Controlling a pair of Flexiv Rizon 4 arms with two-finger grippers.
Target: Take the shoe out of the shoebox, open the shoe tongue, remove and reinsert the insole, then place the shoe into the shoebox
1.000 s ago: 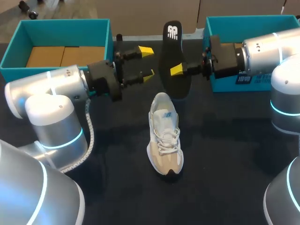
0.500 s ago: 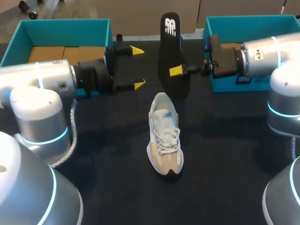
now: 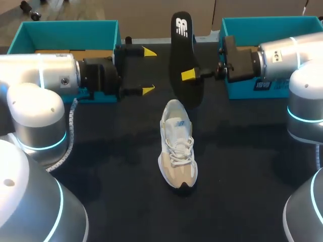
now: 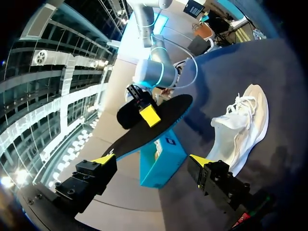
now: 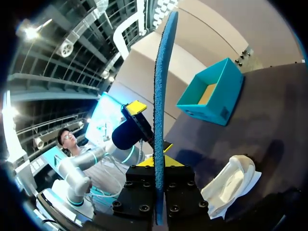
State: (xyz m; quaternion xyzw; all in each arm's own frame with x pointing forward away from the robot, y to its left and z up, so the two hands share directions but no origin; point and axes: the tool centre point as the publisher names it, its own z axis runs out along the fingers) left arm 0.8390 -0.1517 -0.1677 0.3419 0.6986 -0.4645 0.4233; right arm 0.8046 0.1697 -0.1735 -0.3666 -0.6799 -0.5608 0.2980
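Shoe [image 3: 177, 146] out on table [image 3: 242, 166], insole [image 3: 182, 55] removed and pinched upright near its forefoot by right gripper [image 3: 189, 75], left gripper [image 3: 147, 70] wide apart, empty; reinsertion and return to teal shoebox [image 3: 267, 20] left.

The left arm [image 3: 43, 75] comes in from the left and lies level above the table, its wrist pointing toward the middle; the left gripper [image 3: 146, 70] stands wide open, its 2 yellow tips well apart and touching nothing; the right arm [image 3: 290, 53] comes in level from the right; the right gripper [image 3: 191, 75] is clamped on the insole [image 3: 182, 50], its 2 fingers pinching it from both sides.
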